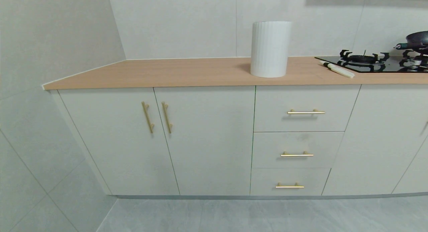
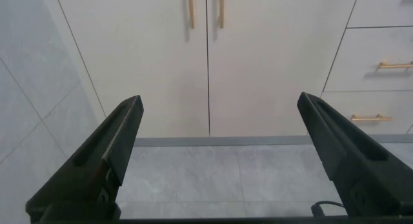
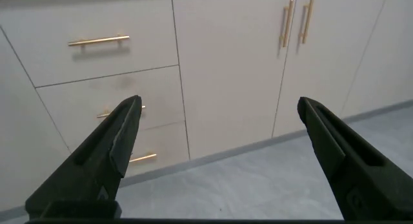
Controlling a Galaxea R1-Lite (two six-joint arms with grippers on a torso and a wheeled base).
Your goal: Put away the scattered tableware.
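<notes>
Left gripper (image 2: 219, 100), right gripper (image 3: 218, 101) spread apart; one canister (image 1: 270, 48), one utensil (image 1: 337, 70), three drawers (image 1: 306, 108).

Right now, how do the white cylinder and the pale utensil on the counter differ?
The white cylinder stands upright; the pale utensil lies flat. The cylinder is broad and ribbed; the utensil is slim. The cylinder sits clear of the hob; the utensil lies at its corner. Both rest on the countertop.

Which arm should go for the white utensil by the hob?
Right, probably. The white utensil lies right of the canister; right gripper faces the drawers, left gripper the double doors. Both open.
</notes>
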